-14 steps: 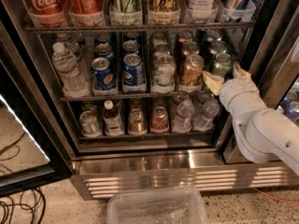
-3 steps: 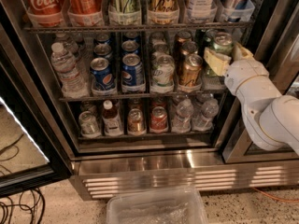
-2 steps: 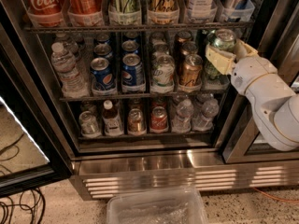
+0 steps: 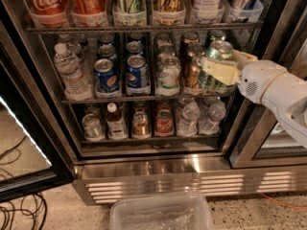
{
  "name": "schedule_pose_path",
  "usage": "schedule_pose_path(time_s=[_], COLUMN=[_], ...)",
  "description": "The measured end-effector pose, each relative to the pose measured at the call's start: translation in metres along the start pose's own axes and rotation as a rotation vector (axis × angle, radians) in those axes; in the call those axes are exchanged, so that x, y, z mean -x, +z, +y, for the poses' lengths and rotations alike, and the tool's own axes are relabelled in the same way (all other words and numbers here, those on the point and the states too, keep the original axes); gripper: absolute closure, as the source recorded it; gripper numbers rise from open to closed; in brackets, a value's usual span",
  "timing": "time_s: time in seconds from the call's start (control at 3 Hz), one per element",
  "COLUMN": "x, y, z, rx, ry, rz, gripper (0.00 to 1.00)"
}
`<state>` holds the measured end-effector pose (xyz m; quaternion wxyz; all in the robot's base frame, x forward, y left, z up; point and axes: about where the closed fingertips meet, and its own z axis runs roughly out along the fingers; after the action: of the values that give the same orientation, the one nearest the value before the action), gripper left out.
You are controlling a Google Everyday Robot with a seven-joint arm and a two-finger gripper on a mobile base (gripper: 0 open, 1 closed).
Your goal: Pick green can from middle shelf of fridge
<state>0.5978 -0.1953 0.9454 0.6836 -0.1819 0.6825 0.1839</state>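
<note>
Claw [image 4: 229, 65] clasps silver-topped green can [image 4: 218, 50] at middle shelf [image 4: 110, 99].

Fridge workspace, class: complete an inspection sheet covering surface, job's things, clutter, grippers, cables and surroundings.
Surface: dark wire middle shelf, stocked with can rows.
Job's things: olive-green metallic can, at the shelf's right end.
Clutter: blue cans; clear water bottle; clear plastic bin on speckled floor.
Grippers: pale two-finger claw, shut on that can, at the right.
Cables: black cables on floor, left.
Surroundings: stainless louvred base panel below.
</note>
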Motion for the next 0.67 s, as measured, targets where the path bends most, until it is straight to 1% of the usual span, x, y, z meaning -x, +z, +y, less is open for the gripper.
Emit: schedule_pose_path(time_s=[0.33,0.67], x=[-0.0237,-0.0237], y=[-0.0198,-0.0198], z=[-0.0133,-0.0132], rx=[0.017,0.017], ry=[0.022,0.022], rz=[0.053,0.053], gripper=[1.00,1.00])
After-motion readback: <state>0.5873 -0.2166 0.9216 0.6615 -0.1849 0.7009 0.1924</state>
